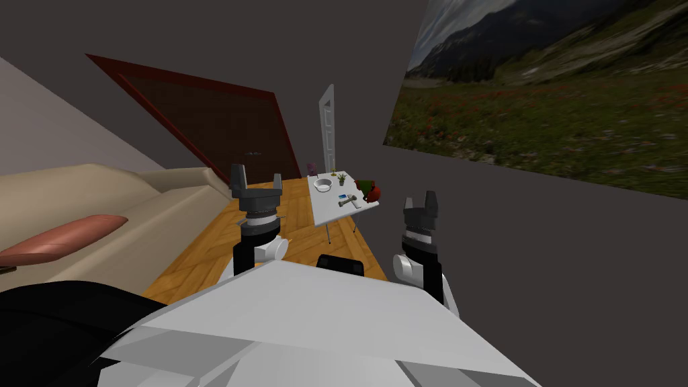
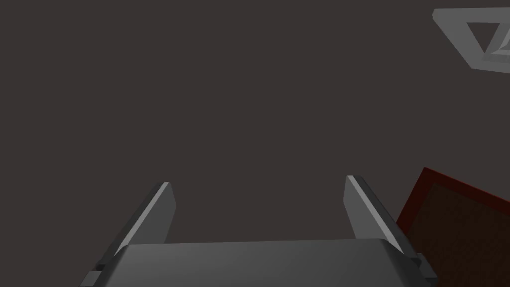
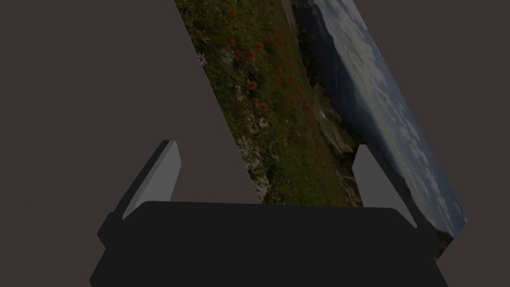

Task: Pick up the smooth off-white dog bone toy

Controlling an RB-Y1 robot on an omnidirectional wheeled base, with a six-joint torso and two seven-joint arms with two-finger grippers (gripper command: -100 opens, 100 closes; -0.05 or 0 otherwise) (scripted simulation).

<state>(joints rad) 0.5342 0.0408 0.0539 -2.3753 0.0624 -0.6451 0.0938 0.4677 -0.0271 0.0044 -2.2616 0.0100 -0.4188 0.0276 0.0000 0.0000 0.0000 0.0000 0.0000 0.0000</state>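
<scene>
The off-white dog bone toy (image 1: 347, 200) lies small on a white table (image 1: 329, 211) far ahead, past a strip of wooden floor. Both arms are raised in front of my chest, well short of the table. My left gripper (image 1: 256, 181) stands open with nothing between its fingers (image 2: 158, 212). My right gripper (image 1: 420, 201) is also open and empty, its fingers (image 3: 164, 174) pointing up at a wall.
On the table with the bone are a white bowl (image 1: 323, 184), a small green plant (image 1: 341, 179), a small blue item (image 1: 343, 195) and a red and green object (image 1: 370, 192). A beige sofa (image 1: 87, 222) with a reddish cushion (image 1: 64, 238) lines the left. A white door (image 1: 327, 127) stands behind the table.
</scene>
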